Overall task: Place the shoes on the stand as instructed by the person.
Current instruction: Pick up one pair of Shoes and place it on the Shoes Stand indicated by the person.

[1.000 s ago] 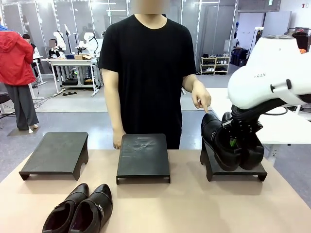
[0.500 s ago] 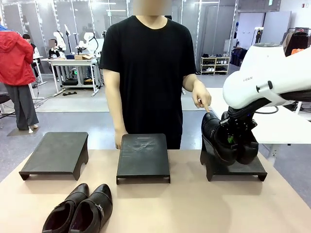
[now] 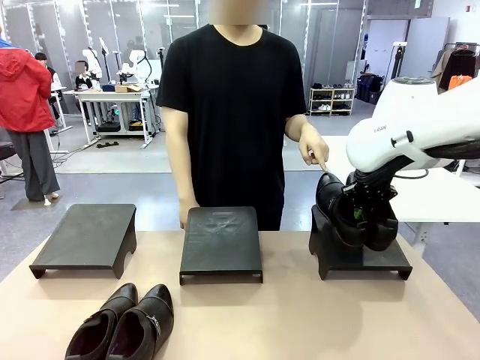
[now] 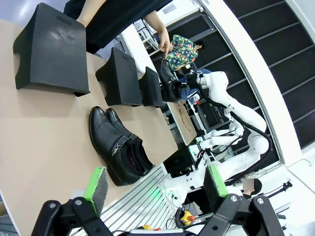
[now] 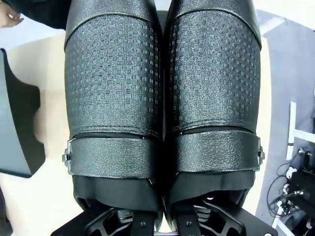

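Observation:
My right gripper [image 3: 358,215] is shut on a pair of black shoes [image 3: 352,220], gripping their inner sides together. The pair hangs tilted, toes up, over the right stand [image 3: 375,262]; I cannot tell whether it touches. In the right wrist view this pair [image 5: 162,98] has textured leather and a strap across each shoe. The person's hand [image 3: 315,152] points a finger down at the held shoes and right stand. A second pair of shoes [image 3: 124,324] with a small metal strap ornament lies at the table's front left. My left gripper [image 4: 155,183] hangs open above the table, with that pair [image 4: 118,147] ahead of it.
Two more black stands sit in a row, the left one [image 3: 86,236] and the middle one [image 3: 221,241], both bare on top. The person stands behind the middle stand at the far table edge. Bare tabletop [image 3: 315,315] lies between the stands and the front edge.
My right arm has carried the held shoes a little down and farther back over the right stand. The person's pointing hand stays in place. The left pair has not moved.

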Available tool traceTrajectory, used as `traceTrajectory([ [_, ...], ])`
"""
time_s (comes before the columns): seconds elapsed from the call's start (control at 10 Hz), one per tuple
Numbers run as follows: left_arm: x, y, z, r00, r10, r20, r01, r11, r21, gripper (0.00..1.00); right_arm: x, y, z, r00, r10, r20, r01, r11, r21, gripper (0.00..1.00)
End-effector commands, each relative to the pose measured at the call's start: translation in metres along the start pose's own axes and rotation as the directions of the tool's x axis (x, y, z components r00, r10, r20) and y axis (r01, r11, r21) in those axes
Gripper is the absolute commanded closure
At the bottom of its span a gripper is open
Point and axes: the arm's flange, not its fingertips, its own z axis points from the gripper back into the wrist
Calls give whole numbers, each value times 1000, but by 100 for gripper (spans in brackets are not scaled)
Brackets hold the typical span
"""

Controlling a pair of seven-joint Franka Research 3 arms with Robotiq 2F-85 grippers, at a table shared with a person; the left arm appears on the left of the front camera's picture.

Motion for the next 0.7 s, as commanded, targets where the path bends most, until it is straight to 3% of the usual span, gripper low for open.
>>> traceTrajectory([
  [0.0,0,-1,1,1000,-5,1,5,1000,-5,0,15,-2,0,999,-20,32,20,1000,-10,100],
  [0.6,0,-1,1,1000,-5,1,5,1000,-5,0,9,-7,-25,995,-93,46,93,996,0,100],
])
